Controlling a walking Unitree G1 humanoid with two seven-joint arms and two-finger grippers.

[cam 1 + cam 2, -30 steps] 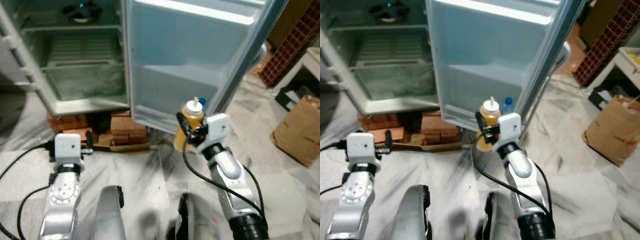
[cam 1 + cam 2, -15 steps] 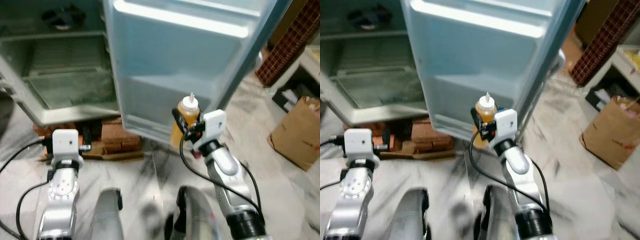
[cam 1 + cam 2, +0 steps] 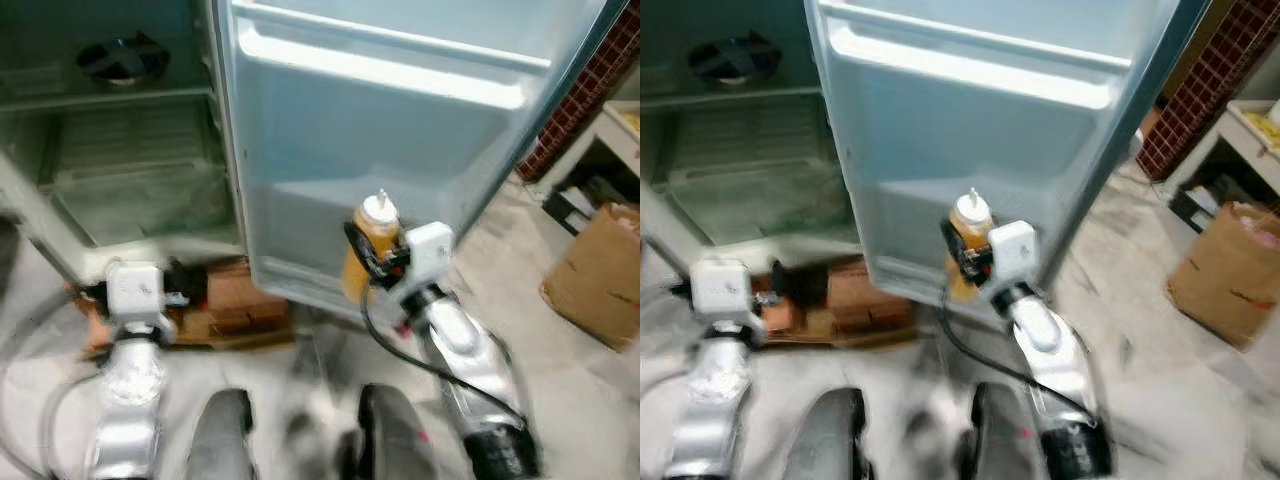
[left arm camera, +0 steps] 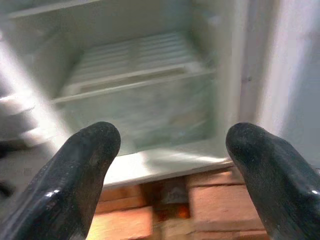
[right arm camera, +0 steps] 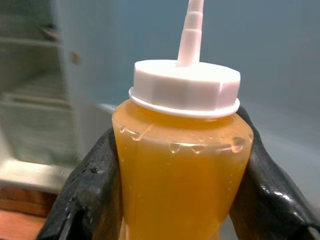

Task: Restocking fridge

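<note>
An orange squeeze bottle (image 3: 368, 250) with a white nozzle cap (image 5: 186, 87) stands upright in my right gripper (image 3: 362, 262), which is shut on its body just in front of the lower shelf of the open fridge door (image 3: 380, 130). The black fingers (image 5: 90, 185) press on both sides of the bottle. The fridge's inside (image 3: 130, 150) is at the left, with wire shelves and a dark bowl (image 3: 118, 60) on the upper one. My left gripper (image 4: 172, 165) is open and holds nothing; it is low, facing the fridge's bottom compartment (image 4: 140, 115).
The fridge rests on red bricks (image 3: 235, 300). A brown paper bag (image 3: 598, 270) lies on the floor at the right, beside a brick wall (image 3: 590, 90) and a white piece of furniture (image 3: 620, 120). The floor is pale marble.
The camera has moved closer to the fridge, so the door looks larger and more central. My right gripper still holds the bottle, now nearer the door shelf.
</note>
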